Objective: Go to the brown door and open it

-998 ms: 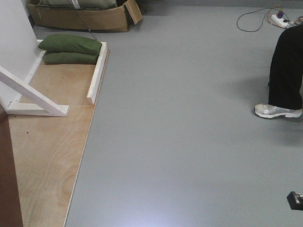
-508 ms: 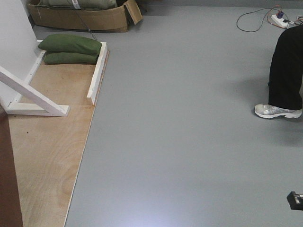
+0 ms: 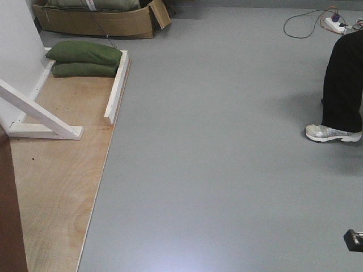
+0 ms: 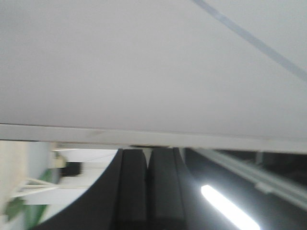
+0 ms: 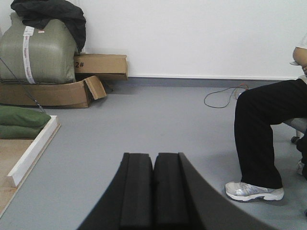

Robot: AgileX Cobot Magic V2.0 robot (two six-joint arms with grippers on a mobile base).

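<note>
Only a reddish-brown strip of the brown door shows, at the lower left edge of the front view; its handle and lock are out of view. In the left wrist view my left gripper is shut with nothing between its fingers, its tips close under a plain white surface. In the right wrist view my right gripper is also shut and empty, hanging over the grey floor. Neither gripper touches the door.
A plywood platform with white frame beams lies at the left, green sandbags at its far end. Cardboard boxes stand behind. A seated person's leg and shoe are at the right, a cable beyond.
</note>
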